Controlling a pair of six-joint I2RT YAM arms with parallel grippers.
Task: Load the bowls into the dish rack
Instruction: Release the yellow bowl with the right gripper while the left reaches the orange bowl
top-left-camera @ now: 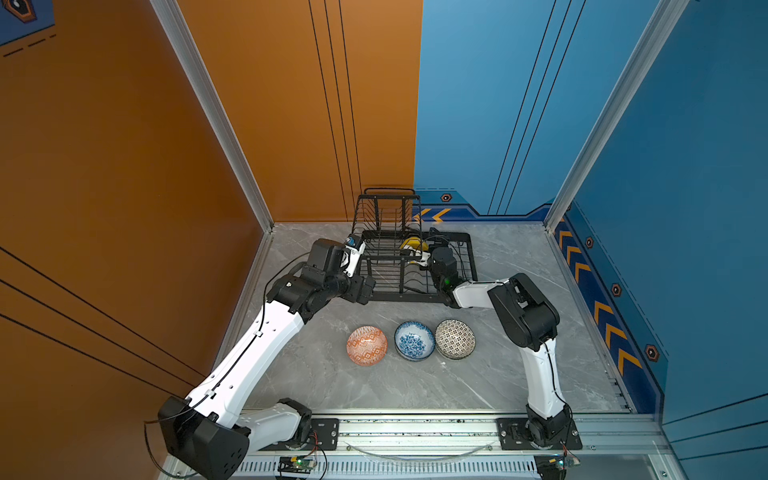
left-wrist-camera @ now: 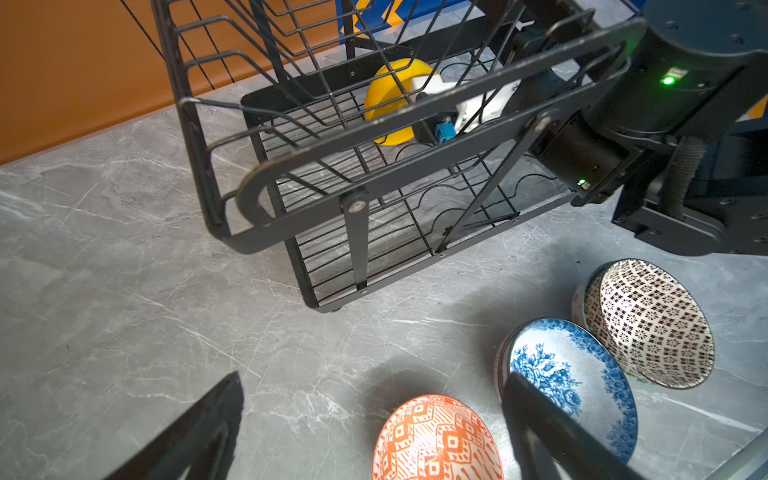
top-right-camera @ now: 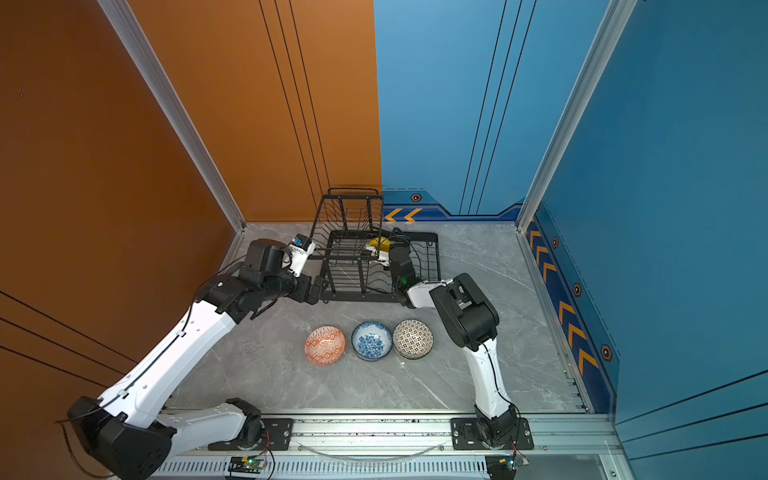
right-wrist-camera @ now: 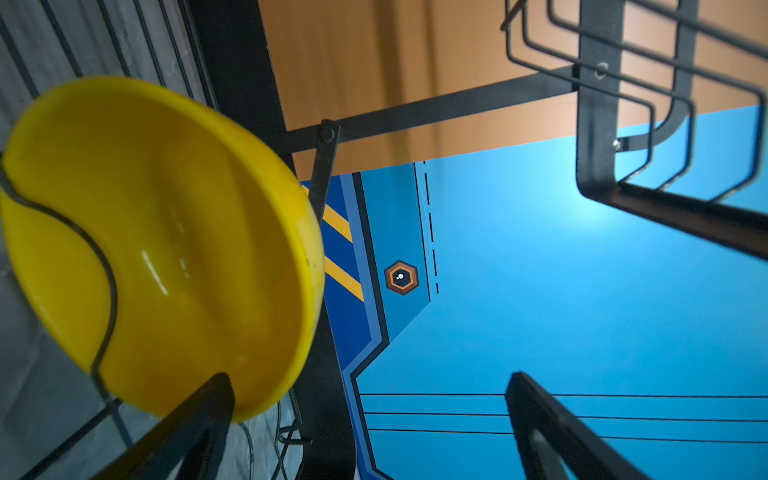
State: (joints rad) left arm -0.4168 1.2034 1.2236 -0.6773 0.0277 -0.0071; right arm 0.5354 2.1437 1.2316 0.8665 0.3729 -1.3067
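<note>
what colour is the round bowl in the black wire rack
Plain yellow; the bowl shows best in the right wrist view.

Records the dish rack (top-left-camera: 407,296) at the rear middle of the table (top-left-camera: 519,374), with the racked bowl (top-left-camera: 411,242) on edge in its bottom level. Records three more in a row before the rack: left bowl (top-left-camera: 366,345) slightly apart, middle bowl (top-left-camera: 414,340) and right bowl (top-left-camera: 455,338) touching.
</note>
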